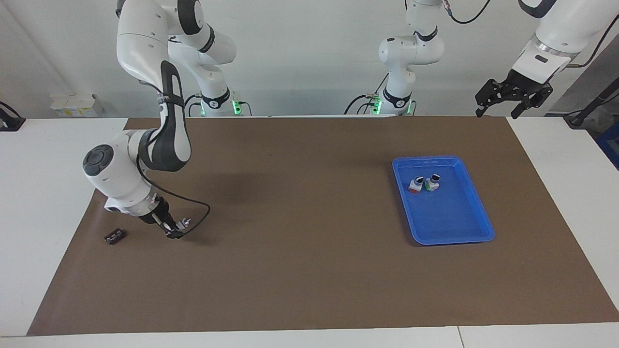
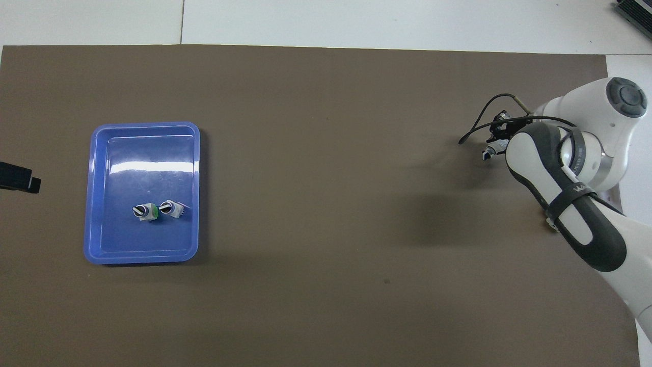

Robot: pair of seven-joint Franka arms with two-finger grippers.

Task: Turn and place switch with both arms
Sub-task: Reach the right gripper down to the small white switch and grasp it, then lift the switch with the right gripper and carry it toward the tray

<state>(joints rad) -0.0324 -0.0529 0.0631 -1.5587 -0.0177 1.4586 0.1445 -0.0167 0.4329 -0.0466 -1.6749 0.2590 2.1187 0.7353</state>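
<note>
- Facing view: switch [image 1: 170, 231] pinched in the right claw [image 1: 170, 233] at lower left of the frame, low over the brown mat [image 1: 309, 270]; little of it visible past the fingers.
- Right claw closed tight on it and tilted, with a black cable [image 1: 200, 217] looping out beside it.
- Small black piece [image 1: 115, 236] lying on the mat just beside that claw, closer to the frame's left edge.
- Left claw [image 1: 498, 110] raised at upper right of the frame, over the worktop [image 1: 556, 145] edge, fingers spread wide, nothing held; arm waiting.
- Blue tray [image 1: 442, 158] right of centre on the mat, holding two look-alike switches [image 1: 423, 184], close together in its upper part.
- Overhead view: switch [image 2: 489, 152] right of centre in the frame, above mid-height, a white stub with a dark tip poking out from under the right arm.
- Right claw [image 2: 496, 147] mostly hidden beneath its own arm; grip unreadable here.
- Left claw [image 2: 18, 178] only a black tip at the frame's left edge, mid-height.
- Tray [image 2: 145, 124] left of centre, look-alike switches [image 2: 158, 210] side by side in its lower half, black knobs up.
</note>
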